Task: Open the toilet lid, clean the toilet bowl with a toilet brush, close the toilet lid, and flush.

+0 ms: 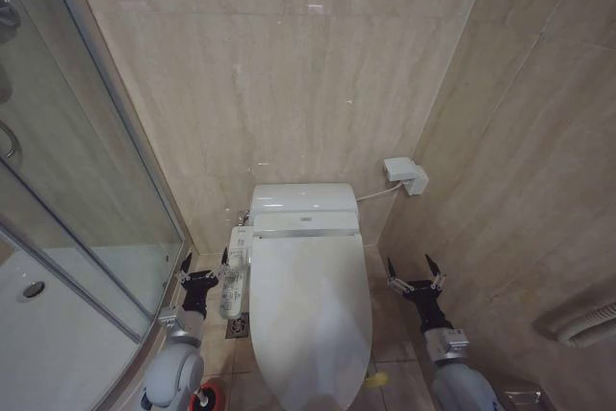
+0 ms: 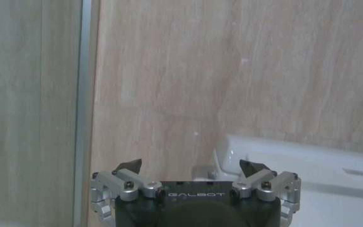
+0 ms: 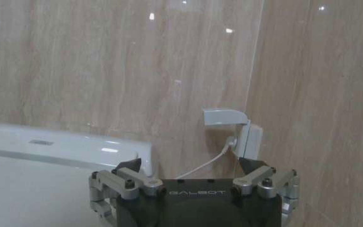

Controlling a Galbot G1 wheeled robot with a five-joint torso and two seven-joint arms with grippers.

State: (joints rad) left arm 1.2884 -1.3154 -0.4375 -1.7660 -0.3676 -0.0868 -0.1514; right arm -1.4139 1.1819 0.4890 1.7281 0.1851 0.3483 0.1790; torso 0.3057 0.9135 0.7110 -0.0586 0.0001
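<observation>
From the head camera, the toilet lid [image 1: 310,320] lies flat and closed over the toilet bowl [image 1: 252,334], a long glossy white oval that narrows toward the robot. Behind it sits the white bidet unit [image 1: 304,209], against the beige tiled wall [image 1: 279,74]. A narrow white button panel [image 1: 234,281] runs along the toilet's left side. The left gripper [image 1: 205,268] hangs just left of that panel, its dark fingers spread apart and holding nothing. The right gripper [image 1: 415,273] hovers to the right of the toilet, near the side wall, fingers likewise spread and empty. The red holder cup of the toilet brush [image 1: 206,398] peeks out at the lower edge, beside the left arm. A glass shower door [image 1: 87,209] stands on the left.

In the left wrist view, the left gripper [image 2: 191,168] points at the wall with jaws wide, the bidet unit [image 2: 301,165] beyond it.

In the right wrist view, the right gripper [image 3: 191,166] is open too, facing a white wall socket [image 3: 241,132] with its cable, the bidet unit [image 3: 62,144] off to one side.
</observation>
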